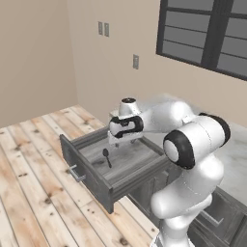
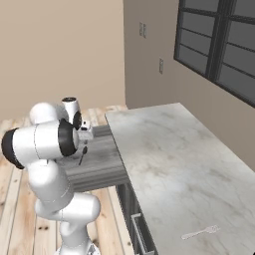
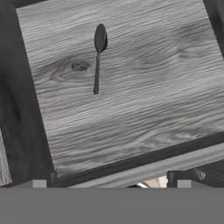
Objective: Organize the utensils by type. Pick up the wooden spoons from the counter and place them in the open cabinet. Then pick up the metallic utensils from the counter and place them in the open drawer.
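The drawer (image 1: 87, 177) stands pulled out from under the counter (image 2: 169, 154). A dark grey metal spoon (image 1: 106, 157) lies flat on the drawer's floor (image 3: 144, 87), seen too as the spoon (image 3: 99, 57) and the spoon (image 2: 82, 155). My gripper (image 1: 126, 143) hovers over the drawer's back half, open, with nothing between its fingers; the gripper (image 3: 111, 184) looks straight down into the drawer. A pale silver fork (image 2: 200, 232) rests on the counter near its front right part. The wooden spoons are out of view.
Light plank floor (image 1: 29, 193) spreads to the left of the drawer. A dark-framed window (image 2: 219, 45) and wall outlets (image 1: 135, 61) are on the beige wall behind the counter. Lower cabinet fronts with bar handles (image 2: 139, 234) sit under the worktop.
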